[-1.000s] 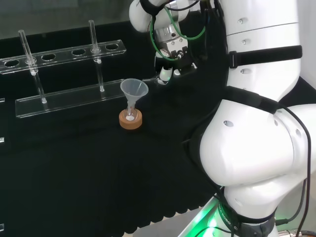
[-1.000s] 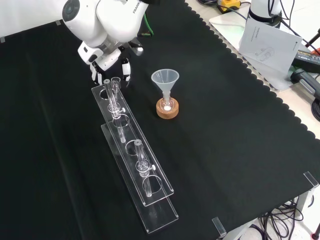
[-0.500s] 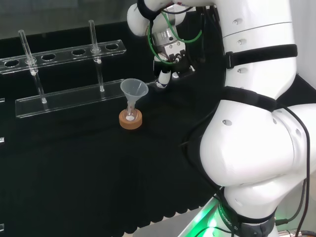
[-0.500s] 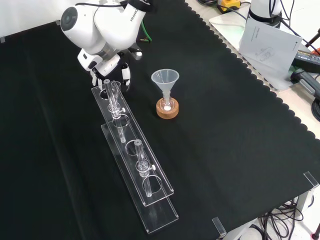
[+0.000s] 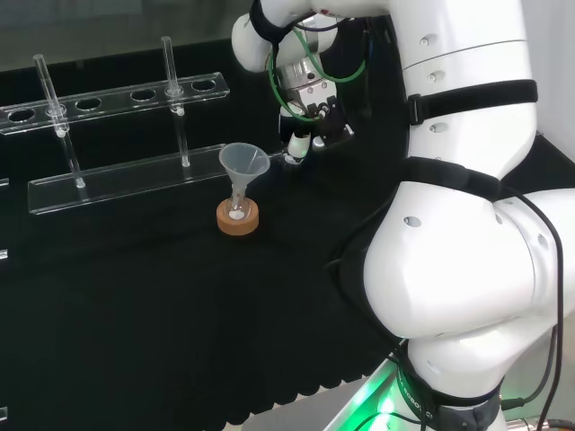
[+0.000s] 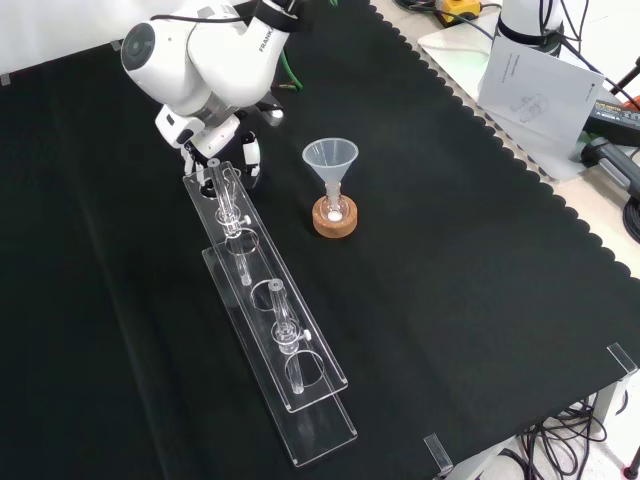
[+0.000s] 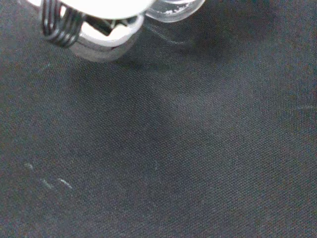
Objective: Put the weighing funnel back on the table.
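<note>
Head view, from left to right. At the far left a clear rack (image 5: pixel 117 94) stands on the table (image 5: pixel 162 305), which is covered in black cloth; the rack's drilled bar keeps thin glass tubes (image 5: pixel 42 76) upright. Next comes the funnel (image 5: pixel 243 162), mouth up, its stem dropped into a small flask that sits in a cork ring (image 5: pixel 238 218), likely there to stop the flask from tipping. Just right of the funnel and a little farther back, the hand (image 5: pixel 301 141) hangs low over bare cloth by the rack's end, palm side down. At the far right are the arm's large white links (image 5: pixel 467 269).

In the front view the hand (image 6: pixel 248 150) is low beside the rack's top end, apart from the funnel (image 6: pixel 330 158).

In the wrist view a blurred white part of the hand (image 7: pixel 106 37) sits close above plain cloth. A curved clear edge just beside it is probably the weighing funnel (image 7: pixel 171 9), not yet plainly lying on the table. Whether the hand is grasping it or has let it go cannot be told.

The spot seems chosen because it is free cloth, so the piece can be laid down without knocking the rack or the funnel.
</note>
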Robot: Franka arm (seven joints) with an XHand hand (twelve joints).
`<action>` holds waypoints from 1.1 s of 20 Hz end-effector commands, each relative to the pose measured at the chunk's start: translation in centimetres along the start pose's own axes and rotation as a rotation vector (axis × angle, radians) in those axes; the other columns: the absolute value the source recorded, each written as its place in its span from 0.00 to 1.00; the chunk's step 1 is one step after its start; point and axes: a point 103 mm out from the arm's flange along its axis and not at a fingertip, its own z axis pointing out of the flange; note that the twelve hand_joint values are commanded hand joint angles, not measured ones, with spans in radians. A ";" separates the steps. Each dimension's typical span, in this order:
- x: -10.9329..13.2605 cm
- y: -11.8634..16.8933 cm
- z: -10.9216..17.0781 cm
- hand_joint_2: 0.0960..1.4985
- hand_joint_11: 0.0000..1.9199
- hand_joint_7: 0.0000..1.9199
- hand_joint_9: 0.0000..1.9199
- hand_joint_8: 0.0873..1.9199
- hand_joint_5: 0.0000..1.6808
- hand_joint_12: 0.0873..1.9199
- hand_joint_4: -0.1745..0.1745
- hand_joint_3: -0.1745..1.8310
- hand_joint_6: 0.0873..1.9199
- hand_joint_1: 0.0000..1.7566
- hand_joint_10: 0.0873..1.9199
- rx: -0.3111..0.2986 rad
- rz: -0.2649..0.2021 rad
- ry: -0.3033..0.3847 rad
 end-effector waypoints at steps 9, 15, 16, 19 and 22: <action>-0.1 -1.8 -0.6 0.40 0.24 0.10 0.30 0.31 0.20 0.63 0.49 0.31 0.05 0.47 0.21 -0.061 -0.054 0.015; -0.2 -4.7 -2.2 0.38 0.17 0.06 0.23 0.30 0.18 0.66 0.50 0.31 0.00 0.44 0.27 -0.116 -0.046 0.029; -0.3 -5.3 -2.6 0.38 0.17 0.06 0.23 0.30 0.18 0.67 0.51 0.31 0.00 0.43 0.27 -0.127 -0.045 0.032; -0.2 -7.4 -4.0 0.38 0.17 0.07 0.23 0.30 0.18 0.67 0.50 0.31 0.00 0.43 0.28 -0.153 -0.040 0.033; -0.3 -9.7 -5.3 0.38 0.17 0.08 0.23 0.30 0.19 0.67 0.50 0.30 0.00 0.43 0.28 -0.172 -0.024 0.029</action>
